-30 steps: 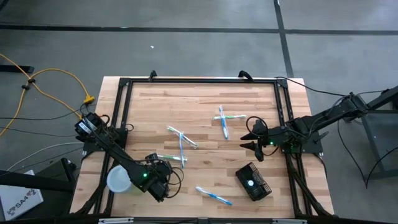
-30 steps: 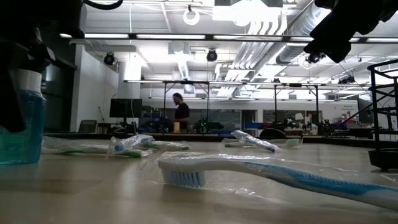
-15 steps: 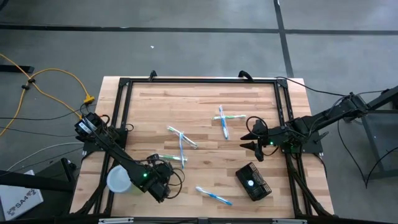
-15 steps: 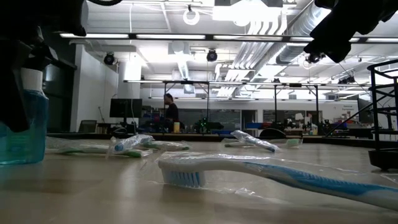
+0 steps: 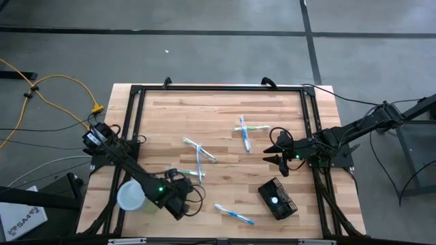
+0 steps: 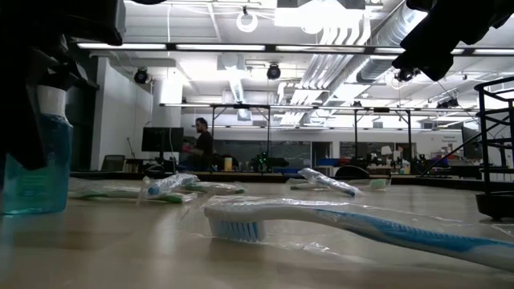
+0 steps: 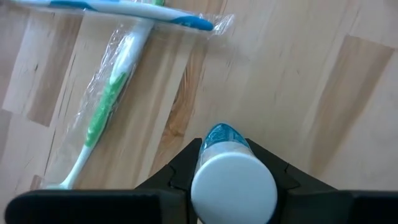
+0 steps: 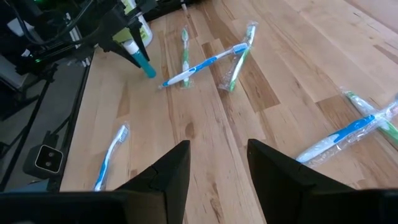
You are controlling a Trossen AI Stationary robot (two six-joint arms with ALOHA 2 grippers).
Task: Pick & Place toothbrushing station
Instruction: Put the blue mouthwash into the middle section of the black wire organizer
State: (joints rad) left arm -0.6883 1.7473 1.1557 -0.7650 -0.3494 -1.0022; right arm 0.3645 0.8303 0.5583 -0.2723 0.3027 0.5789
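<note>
Table: I see a pale wooden butcher-block table [image 5: 225, 116] with wrapped toothbrushes scattered across its middle.
Station: the small black rectangular wire-mesh holder box [image 5: 277, 199] sits near the table's front-right corner; its long axis runs diagonally toward that corner.
Right gripper [image 5: 275, 152]: fingers spread, empty; it hovers just behind the box and is, I judge, the nearer arm.
Left gripper [image 5: 179, 199]: near the front-left edge, pinching a small white-capped bottle of blue liquid [image 7: 231, 180].

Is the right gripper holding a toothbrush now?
No, the right gripper has open, empty jaws above the bare table.
</note>
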